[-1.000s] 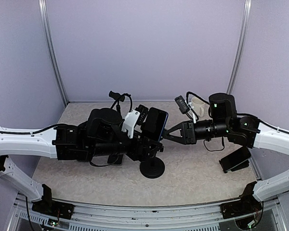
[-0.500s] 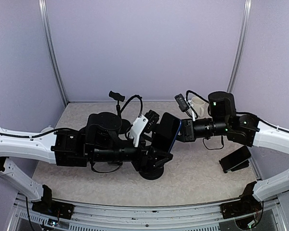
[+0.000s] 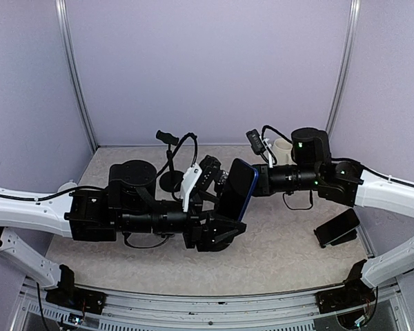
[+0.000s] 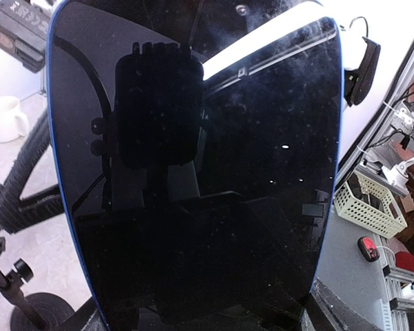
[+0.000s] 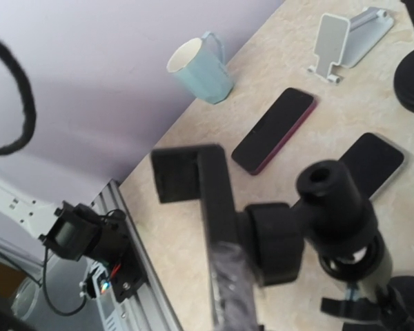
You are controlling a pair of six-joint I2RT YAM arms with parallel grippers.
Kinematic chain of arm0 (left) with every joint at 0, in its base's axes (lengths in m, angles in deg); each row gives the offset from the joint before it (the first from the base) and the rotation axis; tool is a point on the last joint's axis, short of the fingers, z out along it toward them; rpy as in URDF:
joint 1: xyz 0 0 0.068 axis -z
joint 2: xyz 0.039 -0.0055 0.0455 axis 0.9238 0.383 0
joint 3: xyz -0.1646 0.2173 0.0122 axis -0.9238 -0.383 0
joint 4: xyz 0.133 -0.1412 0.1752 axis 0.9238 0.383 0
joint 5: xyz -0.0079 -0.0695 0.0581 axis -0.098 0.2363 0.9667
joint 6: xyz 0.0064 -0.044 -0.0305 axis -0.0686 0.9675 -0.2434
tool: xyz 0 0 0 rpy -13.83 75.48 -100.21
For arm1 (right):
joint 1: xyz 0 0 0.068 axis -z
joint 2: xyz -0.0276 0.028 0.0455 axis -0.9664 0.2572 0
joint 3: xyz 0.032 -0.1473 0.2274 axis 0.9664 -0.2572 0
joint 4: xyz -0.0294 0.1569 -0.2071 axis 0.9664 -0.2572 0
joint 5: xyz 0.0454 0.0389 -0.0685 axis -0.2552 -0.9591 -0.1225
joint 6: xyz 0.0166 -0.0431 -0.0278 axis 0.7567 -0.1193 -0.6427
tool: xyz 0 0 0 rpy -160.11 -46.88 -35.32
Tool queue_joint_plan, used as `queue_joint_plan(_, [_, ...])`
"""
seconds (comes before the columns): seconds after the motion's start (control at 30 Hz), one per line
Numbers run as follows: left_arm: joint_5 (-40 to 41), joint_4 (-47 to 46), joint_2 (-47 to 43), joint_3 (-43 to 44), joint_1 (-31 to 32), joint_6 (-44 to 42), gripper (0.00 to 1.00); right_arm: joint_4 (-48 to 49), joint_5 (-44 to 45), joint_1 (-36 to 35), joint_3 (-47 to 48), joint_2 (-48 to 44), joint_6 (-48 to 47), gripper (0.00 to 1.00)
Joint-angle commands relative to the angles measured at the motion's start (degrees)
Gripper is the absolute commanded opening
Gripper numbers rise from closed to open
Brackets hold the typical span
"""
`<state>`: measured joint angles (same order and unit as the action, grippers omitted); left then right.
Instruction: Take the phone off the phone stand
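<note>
The phone is black with a blue edge and stands tilted at the table's middle. It fills the left wrist view. My left gripper is shut on its lower end; one finger shows at the phone's corner. My right gripper sits just behind the phone. In the right wrist view its blurred finger lies on the black clamp bar of the phone stand. No phone shows in that clamp. The stand's base is hidden in the top view.
A white mug stands at the back right and a dark slanted stand at the right. Another pole stand rises behind the left arm. A teal mug, a maroon phone, a black phone and a white stand lie on the table.
The right gripper has stayed mostly closed at the phone. The left gripper has moved a little to the right and the phone has shifted right and tilted up.
</note>
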<state>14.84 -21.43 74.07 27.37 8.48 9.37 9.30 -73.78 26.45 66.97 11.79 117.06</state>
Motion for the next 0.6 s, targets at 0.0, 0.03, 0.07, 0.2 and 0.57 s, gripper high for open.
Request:
queue_joint_plan(0.0, [2.7, -4.1, -5.0, -1.3, -0.1, -0.1, 0.37, 1.7, 4.6, 0.5, 2.7, 0.7, -1.6, 0.00])
queue_joint_plan(0.03, [4.3, -3.5, -6.3, -1.8, -0.7, 0.1, 0.37, 1.6, 4.9, 0.9, 3.3, 0.8, -2.0, 0.00])
queue_joint_plan(0.07, [6.2, -2.9, -7.4, -2.4, -1.8, 0.6, 0.37, 1.5, 5.1, 1.2, 4.0, 0.9, -2.4, 0.00])
queue_joint_plan(0.2, [9.7, -1.8, -12.9, -6.6, -5.5, 2.9, 0.37, 2.0, 4.2, 3.3, 6.7, 2.1, -3.7, 0.00])
queue_joint_plan(0.57, [19.2, 4.4, -20.8, -12.4, -11.1, 7.6, 0.37, 7.7, -2.9, 11.3, 14.1, 11.2, -4.1, 0.00])
